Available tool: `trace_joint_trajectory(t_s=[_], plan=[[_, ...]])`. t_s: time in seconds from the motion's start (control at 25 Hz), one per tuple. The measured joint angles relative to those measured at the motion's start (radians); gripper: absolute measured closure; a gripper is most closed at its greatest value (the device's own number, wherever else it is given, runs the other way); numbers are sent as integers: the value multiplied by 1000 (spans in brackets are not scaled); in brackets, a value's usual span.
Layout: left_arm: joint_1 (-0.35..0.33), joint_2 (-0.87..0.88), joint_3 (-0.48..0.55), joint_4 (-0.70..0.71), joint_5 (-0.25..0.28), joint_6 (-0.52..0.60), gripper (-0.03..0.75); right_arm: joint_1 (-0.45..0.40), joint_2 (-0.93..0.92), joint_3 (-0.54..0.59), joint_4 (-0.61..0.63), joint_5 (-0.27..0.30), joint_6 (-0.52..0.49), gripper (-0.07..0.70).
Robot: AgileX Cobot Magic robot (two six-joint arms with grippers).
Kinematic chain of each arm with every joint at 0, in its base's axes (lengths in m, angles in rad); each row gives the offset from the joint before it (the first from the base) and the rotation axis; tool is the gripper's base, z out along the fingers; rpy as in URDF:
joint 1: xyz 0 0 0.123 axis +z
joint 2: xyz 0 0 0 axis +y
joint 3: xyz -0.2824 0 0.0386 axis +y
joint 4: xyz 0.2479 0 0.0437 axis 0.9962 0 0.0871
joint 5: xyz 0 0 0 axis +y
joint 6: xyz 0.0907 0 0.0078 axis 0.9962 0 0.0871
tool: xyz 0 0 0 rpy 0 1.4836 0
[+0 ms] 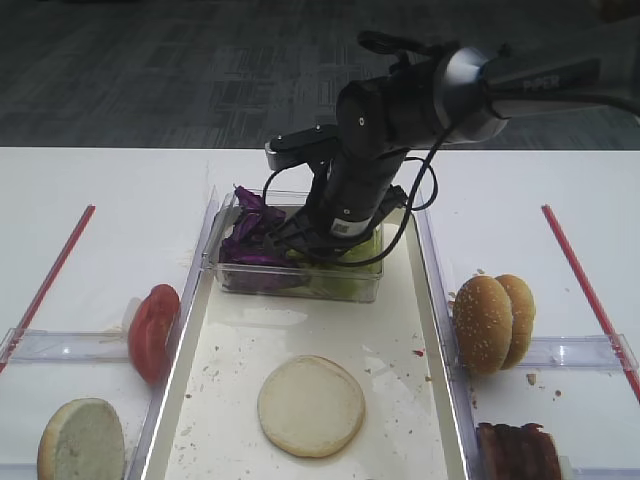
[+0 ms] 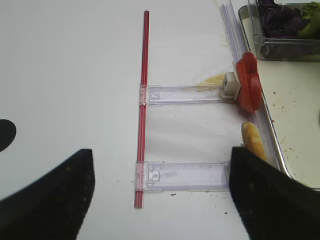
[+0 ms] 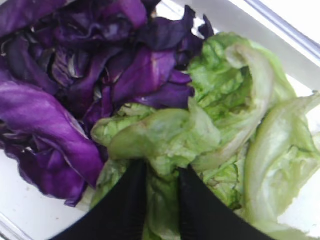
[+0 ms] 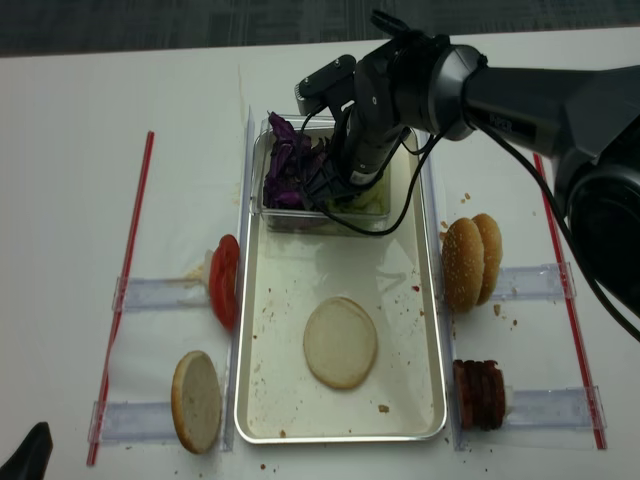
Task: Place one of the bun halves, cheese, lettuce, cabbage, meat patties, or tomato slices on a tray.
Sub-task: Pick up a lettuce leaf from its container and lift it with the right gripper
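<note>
My right gripper (image 3: 162, 171) is down in the clear tub (image 1: 300, 282) at the far end of the tray (image 1: 400, 330). Its two black fingers are shut on a fold of light green lettuce (image 3: 165, 137). Purple cabbage (image 3: 75, 75) lies just left of it in the same tub. A pale bun half (image 1: 311, 405) lies cut face up on the tray. Tomato slices (image 1: 152, 330) and another bun half (image 1: 80, 440) stand left of the tray. Sesame bun halves (image 1: 492, 322) and meat patties (image 1: 517, 452) stand on its right. My left gripper (image 2: 160, 195) hangs open over the table, holding nothing.
Clear plastic holders (image 2: 185, 175) lie on the white table on both sides of the tray. A red strip (image 1: 50, 275) runs along the left and another red strip (image 1: 585, 285) along the right. The right arm (image 1: 400, 110) reaches in from the upper right, over the tub.
</note>
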Motion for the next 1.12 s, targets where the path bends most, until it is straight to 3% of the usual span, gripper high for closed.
trace_joint_trajectory(t_s=[0.12, 0.2, 0.68, 1.12], plan=[[0, 0, 0, 0, 0, 0, 169, 0, 2, 0, -2, -2, 0, 537], [0, 0, 0, 0, 0, 0, 169, 0, 2, 0, -2, -2, 0, 575], [0, 0, 0, 0, 0, 0, 169, 0, -67, 0, -2, 9, 2, 576], [0, 0, 0, 0, 0, 0, 169, 0, -244, -22, -2, 93, 2, 577]])
